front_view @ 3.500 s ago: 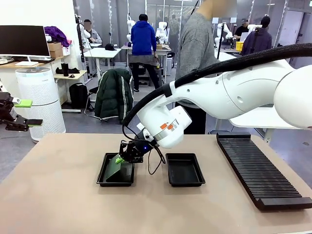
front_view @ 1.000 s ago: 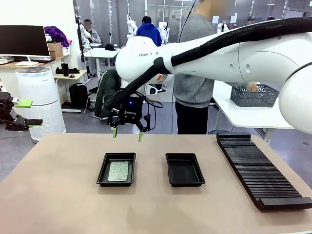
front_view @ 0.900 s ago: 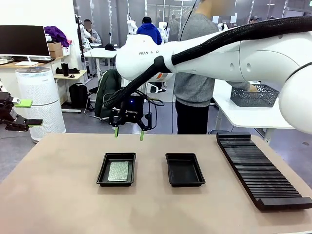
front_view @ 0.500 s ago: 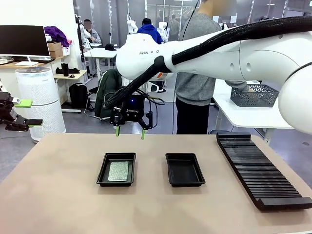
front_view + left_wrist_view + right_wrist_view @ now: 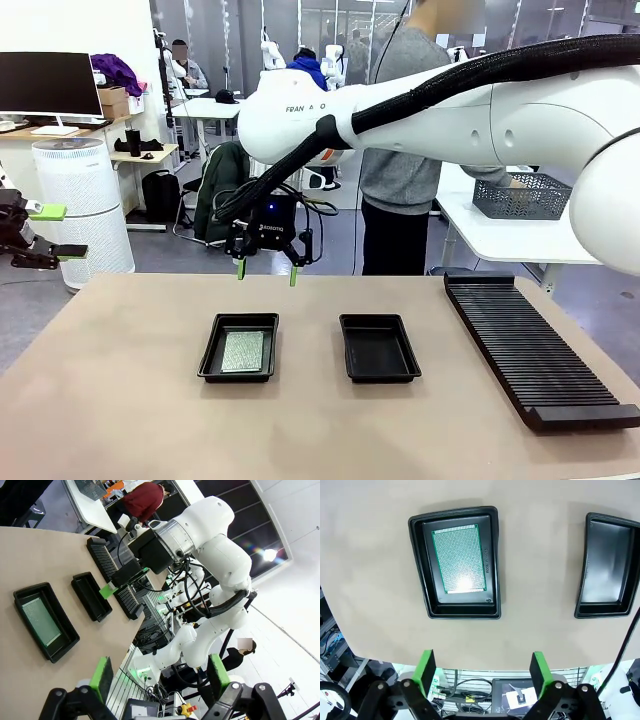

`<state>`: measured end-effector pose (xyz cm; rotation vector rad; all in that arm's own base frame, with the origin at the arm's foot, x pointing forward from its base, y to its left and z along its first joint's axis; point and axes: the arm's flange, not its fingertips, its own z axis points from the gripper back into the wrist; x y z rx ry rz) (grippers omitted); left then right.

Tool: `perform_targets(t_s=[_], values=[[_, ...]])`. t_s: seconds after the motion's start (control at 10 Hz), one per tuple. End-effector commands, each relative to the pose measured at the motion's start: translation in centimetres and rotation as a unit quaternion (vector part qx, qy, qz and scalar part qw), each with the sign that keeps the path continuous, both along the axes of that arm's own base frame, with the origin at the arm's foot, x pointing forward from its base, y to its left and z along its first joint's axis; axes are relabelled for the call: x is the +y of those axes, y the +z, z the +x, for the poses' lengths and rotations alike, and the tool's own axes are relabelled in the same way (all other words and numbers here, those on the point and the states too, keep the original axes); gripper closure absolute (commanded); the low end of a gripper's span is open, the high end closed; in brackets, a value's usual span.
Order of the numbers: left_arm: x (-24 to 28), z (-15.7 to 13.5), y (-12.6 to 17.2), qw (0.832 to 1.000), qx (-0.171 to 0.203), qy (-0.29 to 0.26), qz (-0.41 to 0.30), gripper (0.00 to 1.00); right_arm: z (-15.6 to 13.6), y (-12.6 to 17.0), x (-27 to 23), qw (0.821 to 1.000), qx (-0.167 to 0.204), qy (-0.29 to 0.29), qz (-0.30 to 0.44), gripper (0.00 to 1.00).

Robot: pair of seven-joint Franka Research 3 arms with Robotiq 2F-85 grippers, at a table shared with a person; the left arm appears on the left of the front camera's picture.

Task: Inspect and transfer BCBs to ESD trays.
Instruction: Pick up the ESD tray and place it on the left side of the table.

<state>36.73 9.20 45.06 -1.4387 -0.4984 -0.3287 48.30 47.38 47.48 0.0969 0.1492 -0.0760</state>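
Since the BCB is lying in its ESD tray, your right end effector is hovering above, open and empty.

Grey floor; white desks; dark monitor.

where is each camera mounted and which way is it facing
front view: fixed on the robot's side, facing the person across the table; right arm, right gripper open over the table, left gripper far left.
left wrist view: on the left wrist off the table's left end, looking across it; own green pads at bottom, right arm beyond.
right wrist view: straight down at the table; own pads at bottom.
shared: all show the BCB in one ESD tray beside the empty tray.
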Motion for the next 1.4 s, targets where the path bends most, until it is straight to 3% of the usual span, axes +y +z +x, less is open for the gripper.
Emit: perform_targets(t_s=[0.0, 0.9, 1.3], values=[[0.1, 0.0, 0.1, 1.000, 0.003, 0.002, -0.003, 0.00, -0.2, 0.0, 0.0, 1.000, 0.003, -0.001, 0.001, 0.00], [0.0, 0.0, 0.0, 1.000, 0.000, 0.000, 0.000, 0.00, 0.0, 0.0, 0.0, 1.000, 0.000, 0.000, 0.000, 0.00], [-4.2, 4.2, 2.1, 0.982, 0.119, 0.052, 0.134, 0.00, -4.9, 1.2, -4.3, 0.996, -0.034, -0.024, 0.076, 0.00]])
